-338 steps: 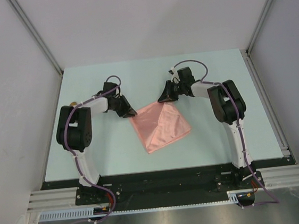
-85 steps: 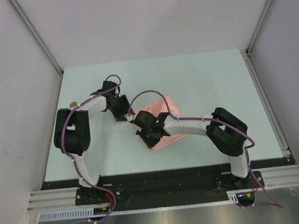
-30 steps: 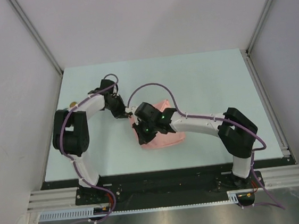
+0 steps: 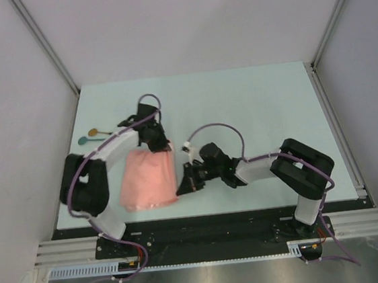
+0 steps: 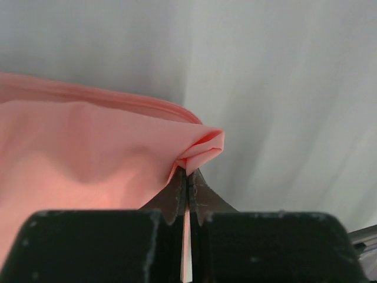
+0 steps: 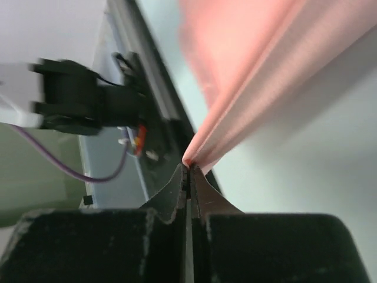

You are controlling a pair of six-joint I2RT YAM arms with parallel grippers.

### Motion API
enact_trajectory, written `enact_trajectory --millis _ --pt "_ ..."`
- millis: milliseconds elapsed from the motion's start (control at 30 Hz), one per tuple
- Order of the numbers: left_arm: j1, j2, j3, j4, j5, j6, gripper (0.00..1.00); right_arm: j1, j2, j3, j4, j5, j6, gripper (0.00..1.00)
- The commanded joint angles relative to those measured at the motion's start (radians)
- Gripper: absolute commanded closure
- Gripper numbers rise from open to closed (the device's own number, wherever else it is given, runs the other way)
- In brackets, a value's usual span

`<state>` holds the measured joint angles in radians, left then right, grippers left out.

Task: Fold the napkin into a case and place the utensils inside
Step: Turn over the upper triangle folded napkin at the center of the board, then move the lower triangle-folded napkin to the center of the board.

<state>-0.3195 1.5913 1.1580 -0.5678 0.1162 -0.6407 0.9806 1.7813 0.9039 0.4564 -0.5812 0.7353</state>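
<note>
The left gripper (image 4: 163, 146) is clamped on the upper right corner of the napkin (image 4: 149, 179), the right gripper (image 4: 182, 187) on its lower right corner, seemingly so that edge is held taut for folding. The utensils (image 4: 92, 135) lie apart, upper left.

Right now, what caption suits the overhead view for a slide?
Left end effector and right end effector each pinch an edge of the salmon-pink cloth napkin; two small utensils, one teal and one golden-brown, lie aside.
</note>
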Motion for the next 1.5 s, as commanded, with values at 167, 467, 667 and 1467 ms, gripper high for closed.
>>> enact_trajectory --millis 167,467,667,1467 --pt "-0.202 0.307 0.224 0.387 -0.099 -0.082 1.0 -0.143 -0.217 -0.471 0.148 -0.206 0.096 1.0" --pt "-0.276 0.47 0.371 0.375 -0.086 -0.091 1.0 -0.287 -0.371 -0.588 -0.07 -0.174 -0.023 1.0" --pt "-0.302 0.521 0.474 0.33 -0.067 -0.068 0.73 -0.352 -0.505 -0.579 -0.348 -0.022 -0.086 0.97" --pt "-0.245 -0.223 -0.151 -0.17 -0.147 0.159 0.28 -0.438 -0.381 -0.171 -0.684 0.109 -0.237 0.49"
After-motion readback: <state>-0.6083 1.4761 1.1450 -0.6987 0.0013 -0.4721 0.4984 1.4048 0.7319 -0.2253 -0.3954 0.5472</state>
